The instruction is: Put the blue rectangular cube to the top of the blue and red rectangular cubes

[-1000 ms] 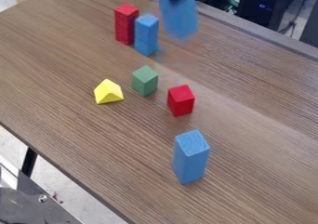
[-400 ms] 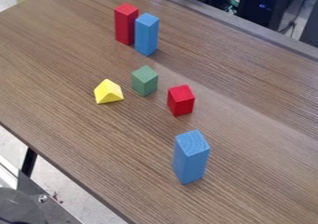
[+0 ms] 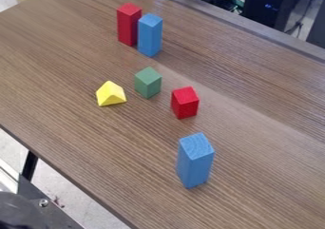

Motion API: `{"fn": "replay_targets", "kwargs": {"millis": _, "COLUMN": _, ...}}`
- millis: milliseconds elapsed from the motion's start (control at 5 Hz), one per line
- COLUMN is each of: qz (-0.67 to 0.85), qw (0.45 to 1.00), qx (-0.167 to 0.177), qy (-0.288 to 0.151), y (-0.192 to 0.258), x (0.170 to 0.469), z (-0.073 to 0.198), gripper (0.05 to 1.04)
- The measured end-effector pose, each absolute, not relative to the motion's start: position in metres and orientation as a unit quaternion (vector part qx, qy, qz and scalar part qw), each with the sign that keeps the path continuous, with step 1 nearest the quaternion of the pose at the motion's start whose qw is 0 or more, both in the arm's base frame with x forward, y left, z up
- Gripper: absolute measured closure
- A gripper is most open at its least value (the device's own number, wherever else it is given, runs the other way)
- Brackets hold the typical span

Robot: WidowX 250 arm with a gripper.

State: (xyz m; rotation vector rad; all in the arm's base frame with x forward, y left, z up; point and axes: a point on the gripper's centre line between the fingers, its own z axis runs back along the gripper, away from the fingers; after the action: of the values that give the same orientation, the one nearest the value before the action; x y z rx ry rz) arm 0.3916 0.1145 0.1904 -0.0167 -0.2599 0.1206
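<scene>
Blue cube lifted over the table (image 3: pixel 266 152) has gone; tool's state I cannot tell.

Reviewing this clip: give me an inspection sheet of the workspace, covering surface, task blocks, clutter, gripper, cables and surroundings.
Surface: wood-grain tabletop, no spill seen
Task blocks: tall red block and far blue block upright, side by side, contact unclear; near blue block upright, apart, not on top of them
Clutter: green block, short red block, yellow triangular block, between pair and near blue block
Gripper: out of view
Cables: tangle beyond the far edge, off the tabletop
Surroundings: dark equipment with blue light; metal frame lower left
</scene>
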Motion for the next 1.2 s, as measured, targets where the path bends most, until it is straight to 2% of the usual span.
{"fn": "replay_targets", "kwargs": {"millis": 400, "qz": 0.077, "qw": 0.99, "qx": -0.01, "qy": -0.114, "y": 0.132, "x": 0.387, "z": 0.18, "gripper": 0.549}}
{"fn": "replay_targets", "kwargs": {"millis": 800, "qz": 0.074, "qw": 0.994, "qx": -0.014, "qy": -0.079, "y": 0.135, "x": 0.373, "z": 0.154, "gripper": 0.549}}
{"fn": "replay_targets", "kwargs": {"millis": 1200, "qz": 0.071, "qw": 0.995, "qx": -0.005, "qy": -0.074, "y": 0.137, "x": 0.37, "z": 0.146, "gripper": 0.549}}
